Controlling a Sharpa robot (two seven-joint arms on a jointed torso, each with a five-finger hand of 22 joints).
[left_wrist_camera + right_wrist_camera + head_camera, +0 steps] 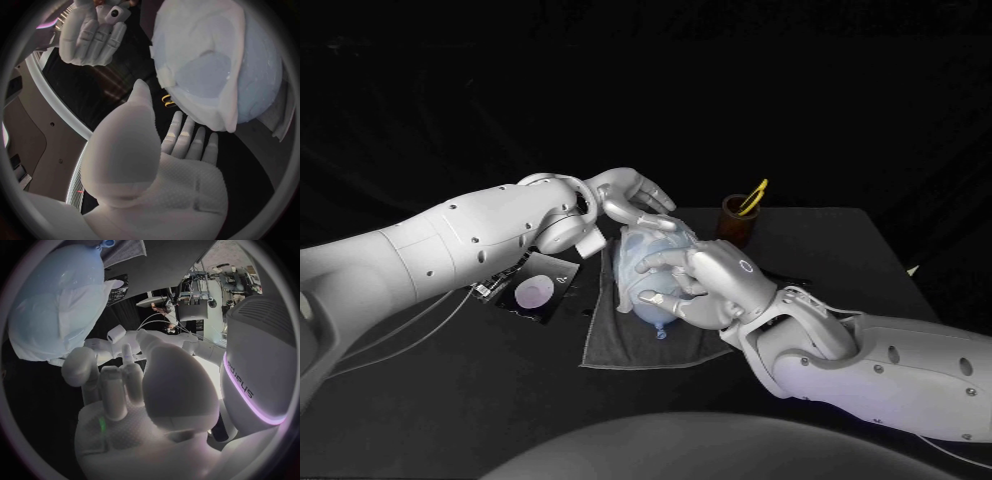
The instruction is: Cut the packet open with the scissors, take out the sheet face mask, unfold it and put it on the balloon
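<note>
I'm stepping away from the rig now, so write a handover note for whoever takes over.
Left hand: open, above the balloon.
Right hand: open, close beside it, holding nothing.
Sheet face mask lies draped on the balloon, which sits on a grey towel. Packet lies beside the towel; scissors stand in the brown cup.
Done: mask out, unfolded, on.
To do: perhaps smooth it and withdraw.

The pale blue balloon (640, 258) lies against the right hand (708, 283), just under the left hand (635, 203), with the white mask (194, 30) spread over it. The dark packet (535, 290) lies flat beneath the left wrist.
</note>
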